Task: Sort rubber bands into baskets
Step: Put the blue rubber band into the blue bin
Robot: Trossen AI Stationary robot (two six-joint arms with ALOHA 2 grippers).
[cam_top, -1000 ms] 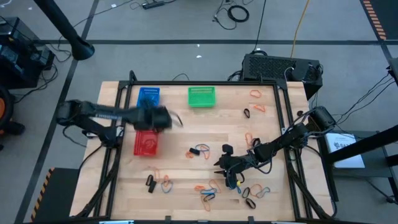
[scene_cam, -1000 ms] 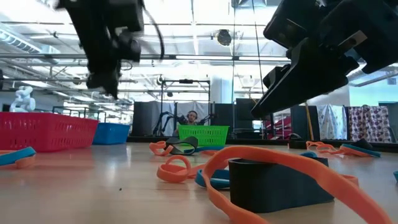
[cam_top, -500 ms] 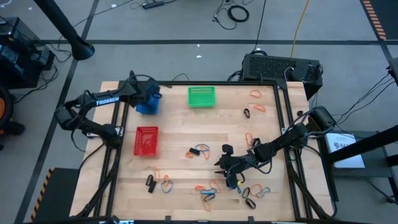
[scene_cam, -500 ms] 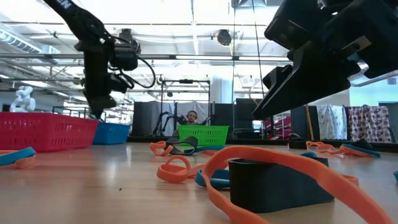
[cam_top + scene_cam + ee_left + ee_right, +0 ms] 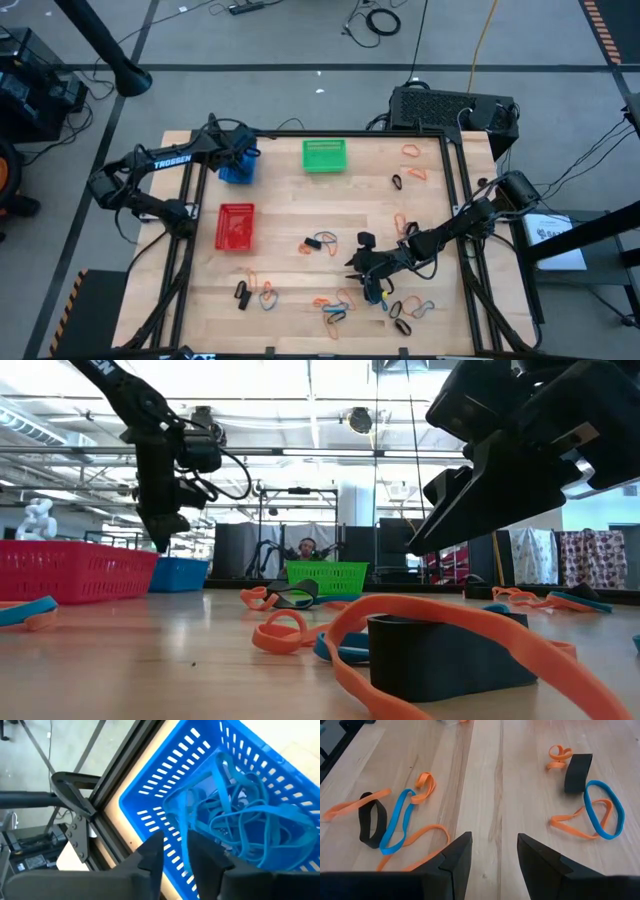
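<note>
1. Pale wooden table [image 5: 300,215] on a workshop floor strewn with cables. Plenty of loose rubber bands [image 5: 335,310] left on the wood, thickest towards the front and the right side.
2. Nearest the front, no change at all: right gripper [image 5: 362,262] parked low over the front-right cluster just as a second ago. Fingers moderately apart with nothing between them, only bare wood in the gap, orange, blue and black loops lying to either side.
3. Further back on the left, the red basket [image 5: 235,226] now uncovered. A second ago, hidden under a blurred, fast-moving arm. Half a second ago, already clear.
4. Beyond that, at the far left corner, the real change: left gripper [image 5: 238,160] now hanging over the blue basket [image 5: 240,176], and steady there for the last half second.
5. Seen past that wrist, fingers parted a little and opening, and a blue band [image 5: 184,827] running down into the gap, no longer pinched. Lower end of it already among the tangle of blue loops inside the basket.
6. Judging from this: carry finished, colour matched to basket, release already under way.
7. Farthest along the back edge, the green basket [image 5: 324,155], untouched.
8. For the task overall: early days, with most loops not yet sorted.
</note>
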